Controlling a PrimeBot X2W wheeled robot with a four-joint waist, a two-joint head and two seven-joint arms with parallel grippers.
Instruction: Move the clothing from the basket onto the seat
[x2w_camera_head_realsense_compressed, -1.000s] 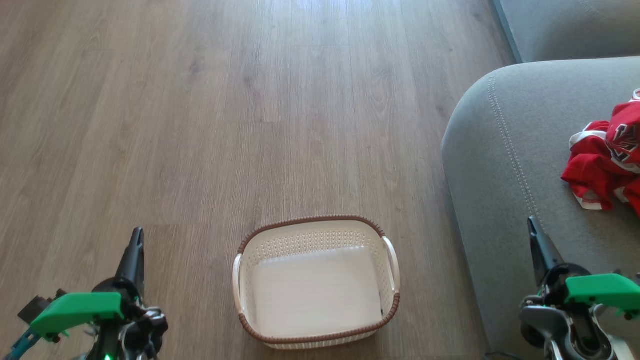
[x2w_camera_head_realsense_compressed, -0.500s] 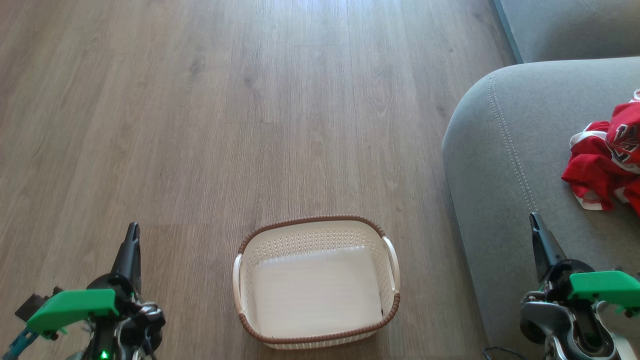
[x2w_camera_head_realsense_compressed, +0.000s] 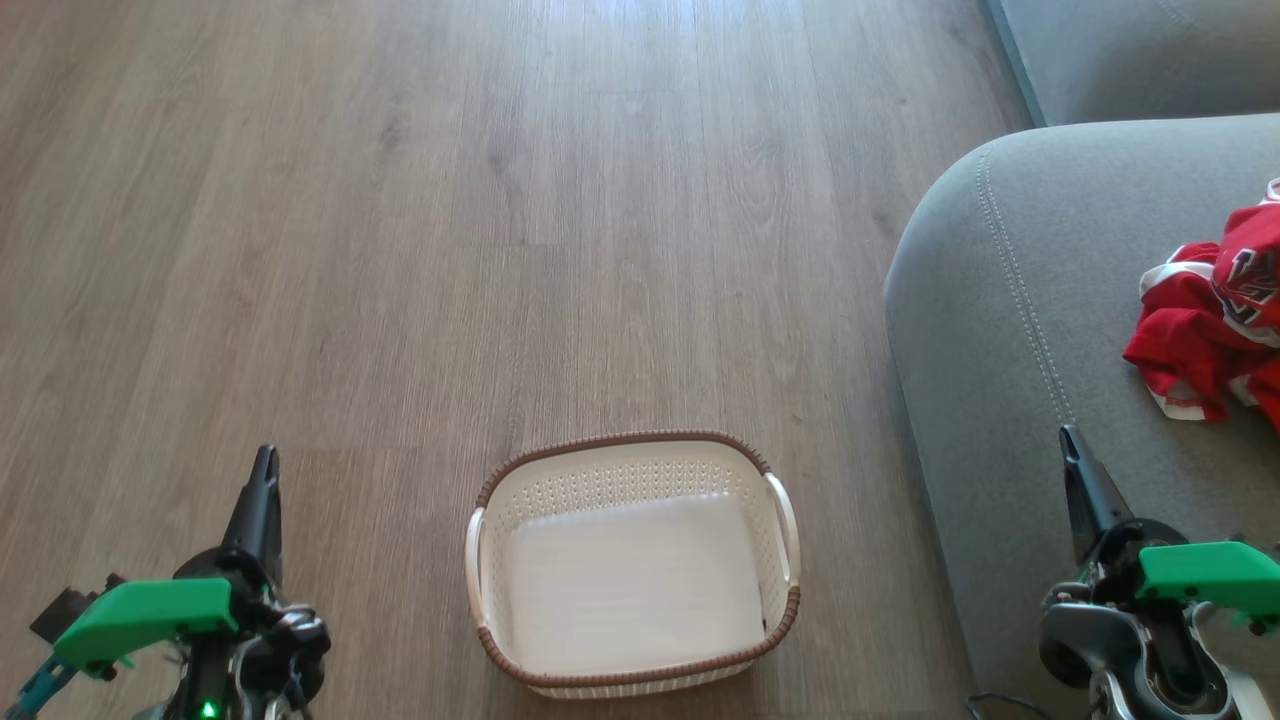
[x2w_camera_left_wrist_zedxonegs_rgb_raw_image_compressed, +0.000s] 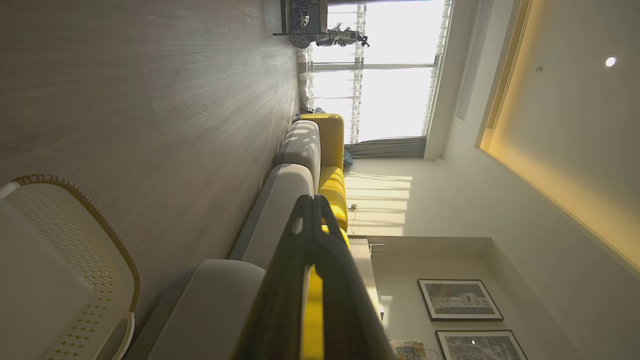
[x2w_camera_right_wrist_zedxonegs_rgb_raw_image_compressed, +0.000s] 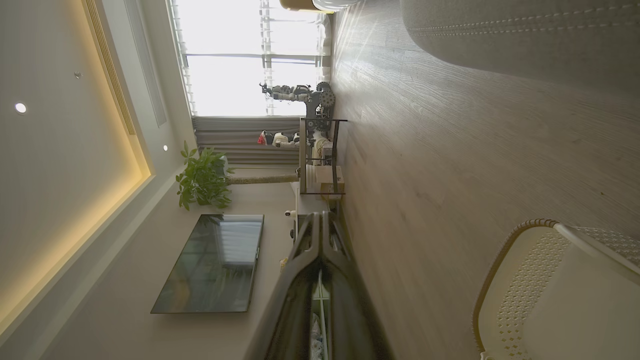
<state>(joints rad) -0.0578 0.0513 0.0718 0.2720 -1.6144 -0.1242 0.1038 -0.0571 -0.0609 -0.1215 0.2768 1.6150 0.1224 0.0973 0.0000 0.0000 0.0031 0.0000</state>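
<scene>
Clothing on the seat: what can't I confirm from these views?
The clothing: the head view's right edge cuts it off; piece count unknown.
Its lettering: crumpled, too small to read.
The basket: floor looks bare in head view; near inner wall hidden by its rim; wrist views crop it.
The seat: runs past the head view's right and bottom edges.

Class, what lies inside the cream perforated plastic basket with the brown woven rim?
The cream perforated basket holds nothing: its bare pale bottom shows. Its near inner wall is hidden by the rim.

Cream basket (x2w_camera_head_realsense_compressed: 630, 438) on wood floor (x2w_camera_head_realsense_compressed: 400, 250); clothing (x2w_camera_head_realsense_compressed: 1190, 340) on seat (x2w_camera_head_realsense_compressed: 980, 300)
</scene>
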